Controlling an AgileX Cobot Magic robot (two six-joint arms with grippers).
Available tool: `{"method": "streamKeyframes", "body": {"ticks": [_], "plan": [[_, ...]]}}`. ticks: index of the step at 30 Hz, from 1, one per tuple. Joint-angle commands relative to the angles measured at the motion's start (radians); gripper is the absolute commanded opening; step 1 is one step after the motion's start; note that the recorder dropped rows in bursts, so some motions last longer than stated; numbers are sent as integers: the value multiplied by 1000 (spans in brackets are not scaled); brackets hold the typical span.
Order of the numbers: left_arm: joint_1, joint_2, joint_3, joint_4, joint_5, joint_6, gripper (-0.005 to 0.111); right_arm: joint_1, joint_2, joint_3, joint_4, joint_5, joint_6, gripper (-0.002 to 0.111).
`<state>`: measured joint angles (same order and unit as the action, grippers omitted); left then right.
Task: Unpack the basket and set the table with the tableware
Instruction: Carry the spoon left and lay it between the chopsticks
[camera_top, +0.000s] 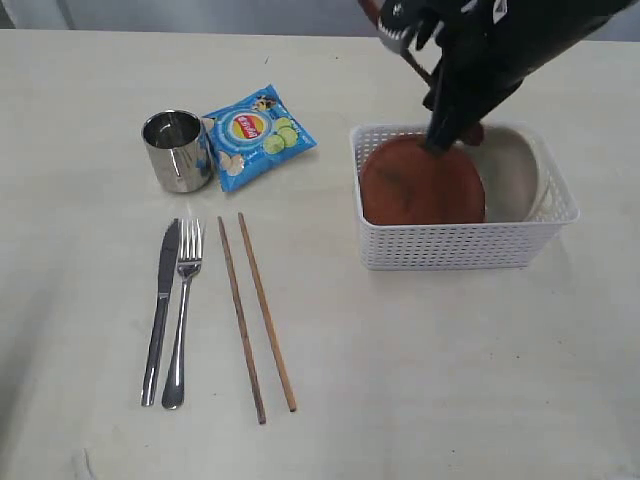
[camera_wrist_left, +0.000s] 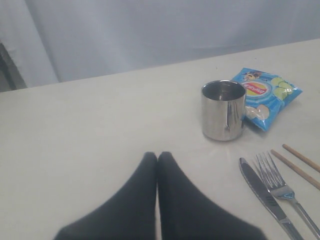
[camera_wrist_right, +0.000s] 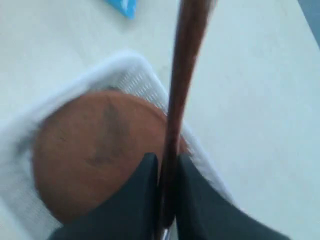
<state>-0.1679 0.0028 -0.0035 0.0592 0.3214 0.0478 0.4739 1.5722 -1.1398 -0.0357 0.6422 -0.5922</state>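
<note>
Chip bag (camera_top: 258, 134) — "Lay's" (red logo); no other writing.

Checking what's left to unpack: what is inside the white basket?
Inside the basket a round brown plate leans over a pale bowl. The right tool holds a dark spoon above them. Whatever lies under the plate is hidden.

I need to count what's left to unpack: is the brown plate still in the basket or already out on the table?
In the basket. The brown plate leans inside the white basket, beside the bowl; it is not on the table.
</note>
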Motion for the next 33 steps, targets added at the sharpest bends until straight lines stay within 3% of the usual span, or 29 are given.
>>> {"method": "streamKeyframes", "body": {"ticks": [1,4,8,16,25,27,31,33], "plan": [[-7,-3,3,-11,-2,2,0,-2,-38,1,442,75,-30,0],[-7,-3,3,-11,-2,2,0,19,-1,1,680,218,-77,0],[-7,-3,3,-11,-2,2,0,101,90,1,798,291,-46,0],[-7,-3,3,-11,-2,2,0,255,268,1,834,196,-21,0],[-7,-3,3,-11,-2,2,0,271,378,1,842,106,23,0],[-7,-3,3,-11,-2,2,0,271,398,1,842,102,39,7],[-7,-3,3,-11,-2,2,0,271,419,-23,801,92,59,38],[-7,-3,3,-11,-2,2,0,271,419,-52,748,104,110,45]]}}
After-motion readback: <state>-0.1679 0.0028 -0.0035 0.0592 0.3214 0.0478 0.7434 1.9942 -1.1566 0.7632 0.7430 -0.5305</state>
